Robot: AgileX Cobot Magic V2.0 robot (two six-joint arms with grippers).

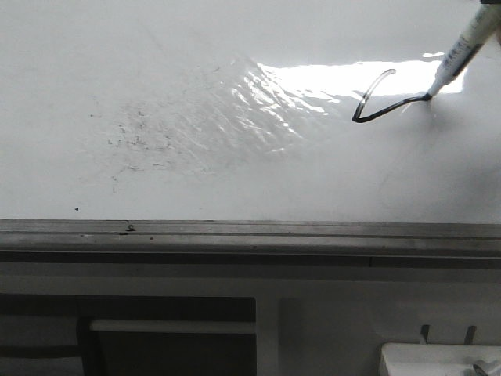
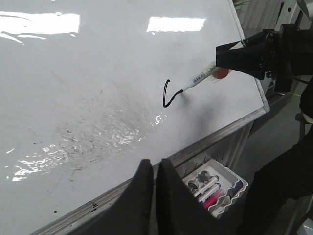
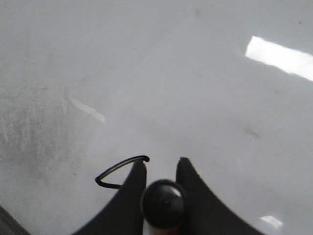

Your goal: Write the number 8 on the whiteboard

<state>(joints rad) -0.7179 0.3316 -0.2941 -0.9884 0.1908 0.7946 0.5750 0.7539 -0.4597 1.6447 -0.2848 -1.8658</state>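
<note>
The whiteboard [image 1: 196,180] lies flat, glossy white, with a grey metal ledge [image 1: 235,229] along its near edge. My right gripper [image 3: 162,164] is shut on a white marker [image 1: 462,51] whose tip touches the board at the right. From the tip runs a thin black stroke [image 1: 372,102], an open hooked curve; it also shows in the left wrist view [image 2: 168,95] and the right wrist view [image 3: 117,171]. No closed 8 shows. The left wrist view shows the right gripper [image 2: 225,55] holding the marker [image 2: 198,79]. My left gripper [image 2: 156,164] is shut and empty, over the board's ledge.
Black specks and smudges [image 1: 141,137] and glare [image 1: 344,78] mark the board's middle. A white tray [image 2: 215,186] with several markers hangs below the ledge at the right, also in the front view [image 1: 438,360].
</note>
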